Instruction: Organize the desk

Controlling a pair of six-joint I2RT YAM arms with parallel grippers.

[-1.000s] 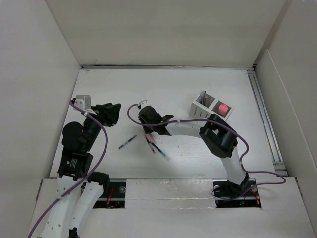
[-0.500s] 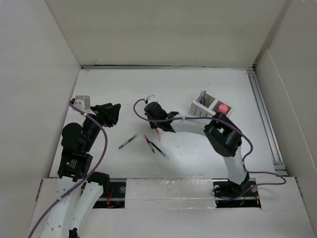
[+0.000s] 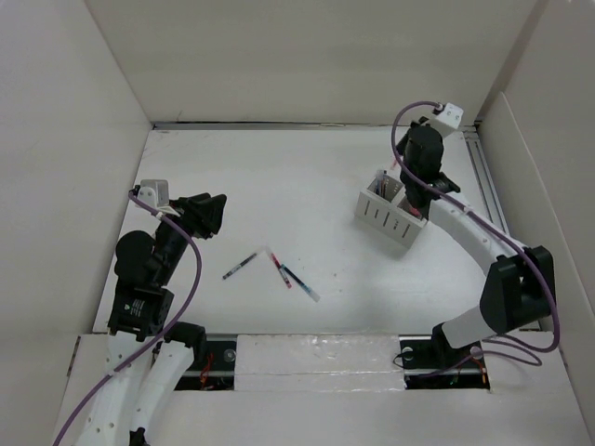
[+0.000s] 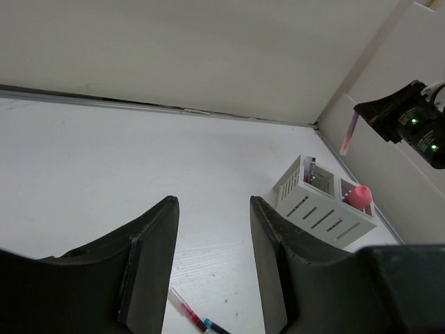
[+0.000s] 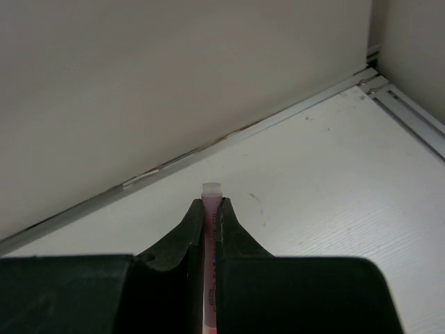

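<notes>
The desk is the wide white tabletop between white walls. A white slotted organizer stands at its right; it also shows in the left wrist view, with a pink round thing in one slot. My right gripper hovers over the organizer, shut on a pink pen, which hangs upright in the left wrist view. A black pen, a red pen and a blue pen lie mid-desk. My left gripper is open and empty at the left, away from them.
Tall white walls close in the desk at the back and both sides. A metal rail runs along the right edge. Pens stand in the organizer's far slot. The arm bases sit at the near edge.
My right gripper has lifted the pink pen from the middle of the desk and swung it right and back to above the organizer. The left arm has not moved.
</notes>
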